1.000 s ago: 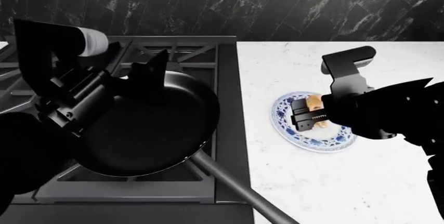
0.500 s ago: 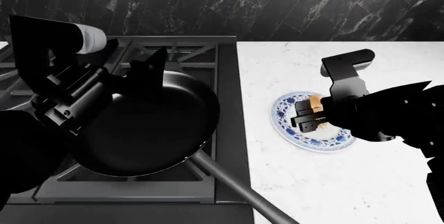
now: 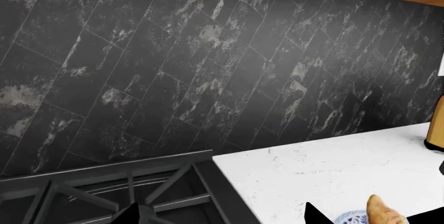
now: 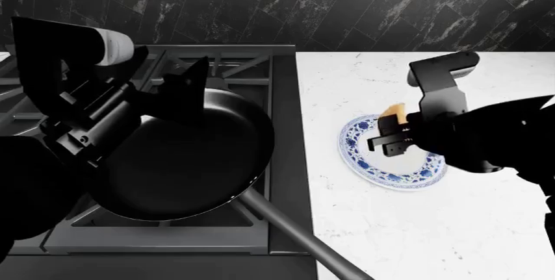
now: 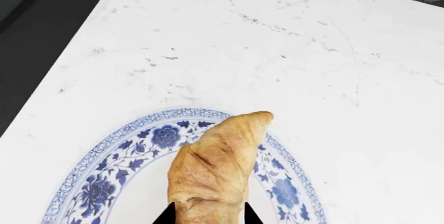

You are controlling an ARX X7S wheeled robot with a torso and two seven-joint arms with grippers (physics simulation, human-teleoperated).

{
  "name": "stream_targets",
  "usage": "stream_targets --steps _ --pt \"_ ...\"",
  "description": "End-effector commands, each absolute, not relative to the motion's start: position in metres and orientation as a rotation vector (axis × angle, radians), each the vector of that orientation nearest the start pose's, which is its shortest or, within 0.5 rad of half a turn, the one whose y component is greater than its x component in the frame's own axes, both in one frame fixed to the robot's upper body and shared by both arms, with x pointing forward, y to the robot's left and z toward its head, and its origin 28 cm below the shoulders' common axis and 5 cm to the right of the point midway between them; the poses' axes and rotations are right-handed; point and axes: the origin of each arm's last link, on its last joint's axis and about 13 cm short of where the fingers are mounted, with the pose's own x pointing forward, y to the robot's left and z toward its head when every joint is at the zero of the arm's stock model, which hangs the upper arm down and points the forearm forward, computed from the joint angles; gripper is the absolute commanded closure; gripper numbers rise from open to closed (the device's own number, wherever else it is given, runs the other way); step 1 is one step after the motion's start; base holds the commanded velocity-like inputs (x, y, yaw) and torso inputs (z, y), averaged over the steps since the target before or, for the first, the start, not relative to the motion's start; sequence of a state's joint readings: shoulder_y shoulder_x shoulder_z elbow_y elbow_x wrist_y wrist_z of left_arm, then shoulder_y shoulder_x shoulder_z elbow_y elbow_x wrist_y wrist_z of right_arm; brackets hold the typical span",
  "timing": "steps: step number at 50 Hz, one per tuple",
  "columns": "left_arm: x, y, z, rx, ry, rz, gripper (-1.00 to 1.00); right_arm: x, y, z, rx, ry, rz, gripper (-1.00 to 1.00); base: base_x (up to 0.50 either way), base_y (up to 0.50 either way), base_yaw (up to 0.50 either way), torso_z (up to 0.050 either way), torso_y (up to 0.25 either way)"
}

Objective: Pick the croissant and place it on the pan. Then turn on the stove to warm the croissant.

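Head view, pan point(image 4: 186, 163) empty, right end effector point(image 4: 390, 138) gripping croissant point(image 4: 394, 110) above plate point(image 4: 373, 166)

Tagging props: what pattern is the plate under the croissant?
White plate with blue floral pattern; clearest in the right wrist view.

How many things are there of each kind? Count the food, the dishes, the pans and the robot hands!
Food: 1, the croissant
Dishes: 1, the blue-and-white plate
Pans: 1, the black pan on the stove
Robot hands: 2, the left gripper over the pan's rim and the right gripper holding the croissant
Total: 5
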State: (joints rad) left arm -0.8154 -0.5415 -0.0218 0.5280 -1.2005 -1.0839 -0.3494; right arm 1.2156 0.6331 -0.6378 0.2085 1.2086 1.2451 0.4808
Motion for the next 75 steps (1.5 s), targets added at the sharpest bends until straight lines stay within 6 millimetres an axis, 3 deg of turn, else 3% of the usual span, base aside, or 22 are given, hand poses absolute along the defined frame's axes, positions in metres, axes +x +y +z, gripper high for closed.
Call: stream_targets --steps 1,22,50,60,75 --pt "0.246 0.249 0.264 -0.064 -0.098 -0.401 -1.0 0.317 -0.167 0.245 -0.214 0.574 0.076 1.0 0.0 0.0 0.0 0.0 0.0" --pt "0.242 0.249 0.264 -0.068 -0.112 -0.401 -1.0 0.291 -0.161 0.261 -0.207 0.435 0.091 1.0 0.0 0.0 0.0 0.0 0.0" --pt "0.234 0.25 0.265 -0.08 -0.141 -0.392 -1.0 0.229 -0.138 0.278 -0.152 0.14 0.201 1.0 0.0 0.0 0.0 0.0 0.0" --pt "0.231 0.25 0.266 -0.083 -0.149 -0.39 -1.0 0.219 -0.135 0.285 -0.148 0.094 0.258 1.0 0.0 0.0 0.0 0.0 0.0" --pt "0.232 0.251 0.265 -0.091 -0.148 -0.38 -1.0 0.223 -0.135 0.284 -0.16 0.069 0.275 1.0 0.0 0.16 0.0 0.0 0.0"
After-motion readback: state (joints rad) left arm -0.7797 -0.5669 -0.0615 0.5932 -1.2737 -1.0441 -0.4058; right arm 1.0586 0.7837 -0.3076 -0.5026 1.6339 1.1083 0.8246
